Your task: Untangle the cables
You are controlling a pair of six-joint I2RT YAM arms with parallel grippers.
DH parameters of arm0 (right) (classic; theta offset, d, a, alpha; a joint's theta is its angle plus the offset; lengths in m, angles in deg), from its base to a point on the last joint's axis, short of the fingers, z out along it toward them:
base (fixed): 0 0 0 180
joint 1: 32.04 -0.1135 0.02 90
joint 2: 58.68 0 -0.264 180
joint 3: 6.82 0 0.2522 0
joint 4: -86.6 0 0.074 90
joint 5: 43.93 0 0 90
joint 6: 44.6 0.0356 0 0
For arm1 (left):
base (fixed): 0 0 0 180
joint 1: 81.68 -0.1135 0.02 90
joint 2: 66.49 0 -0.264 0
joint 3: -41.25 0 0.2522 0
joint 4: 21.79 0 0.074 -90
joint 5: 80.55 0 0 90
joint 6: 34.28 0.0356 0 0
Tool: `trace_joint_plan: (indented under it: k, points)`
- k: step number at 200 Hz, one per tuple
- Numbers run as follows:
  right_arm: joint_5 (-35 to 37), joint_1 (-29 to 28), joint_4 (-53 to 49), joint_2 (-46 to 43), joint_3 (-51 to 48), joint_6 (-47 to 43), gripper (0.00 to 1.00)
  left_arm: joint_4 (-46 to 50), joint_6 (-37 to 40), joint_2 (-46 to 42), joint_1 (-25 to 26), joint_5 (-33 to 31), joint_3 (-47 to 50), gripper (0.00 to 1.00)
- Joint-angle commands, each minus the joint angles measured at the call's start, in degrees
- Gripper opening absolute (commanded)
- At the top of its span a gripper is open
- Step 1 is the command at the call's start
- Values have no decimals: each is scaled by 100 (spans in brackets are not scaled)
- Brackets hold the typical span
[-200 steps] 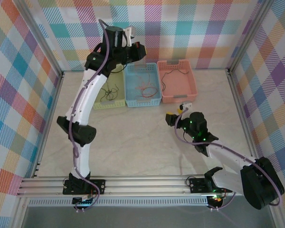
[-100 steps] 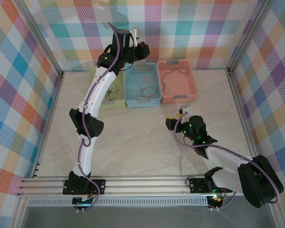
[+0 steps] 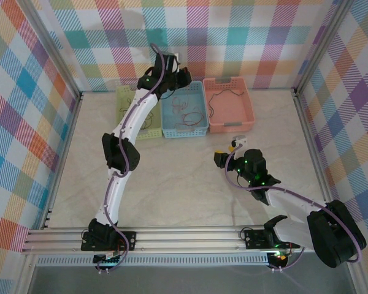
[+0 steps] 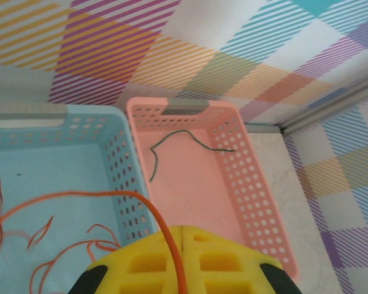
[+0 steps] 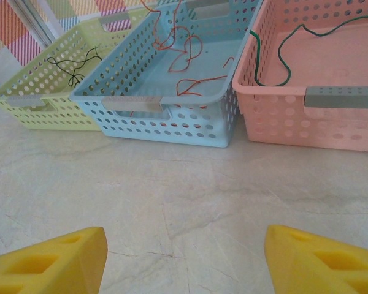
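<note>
**Cables (image 5: 185,41) lie in three baskets; left pincer (image 4: 181,248) clamps one orange cable (image 4: 110,193)**

The desk (image 5: 172,184) is a pale marbled surface, bare under and just ahead of the right pincer (image 5: 184,263). Beyond that pincer three perforated baskets stand side by side. The green basket (image 5: 43,104) is ahead to its left, the blue basket (image 5: 165,122) straight ahead, and the pink basket (image 5: 306,128) ahead to its right.

The right pincer sits low over the desk with its yellow pads (image 5: 49,263) wide apart and nothing between them. The left pincer hangs above the blue basket, its pads pressed together on the orange cable. That cable runs out of the seam between the pads, arcs away to the pincer's left and drops into the blue basket.

Below the left pincer, loose red and orange strands squiggle across the blue basket's floor. One green cable (image 4: 190,138) curls on the pink basket's floor, ahead of the left pincer and to its right. One black cable (image 5: 73,64) lies in the green basket, far ahead and left of the right pincer.
</note>
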Motion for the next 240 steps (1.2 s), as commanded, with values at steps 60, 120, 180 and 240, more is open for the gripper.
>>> trace_joint_plan:
  k: [60, 120, 180, 240]
  points:
    - [-2, 4, 173, 16, 62, 43, 70, 217, 590, -565, 79, -636, 1521, 89]
    - [1681, 11, -1012, -734, 293, 61, 100, -3027, 566, -5099, 160, -2256, 7851, 100]
    - [3038, 133, -1500, -1063, 238, -538, 100, -4436, 1426, -8049, 112, -4151, 11727, 100]
    - [3073, 638, -399, -553, -241, -1360, 100, -6233, 2702, -7451, -441, -3576, 13059, 100]
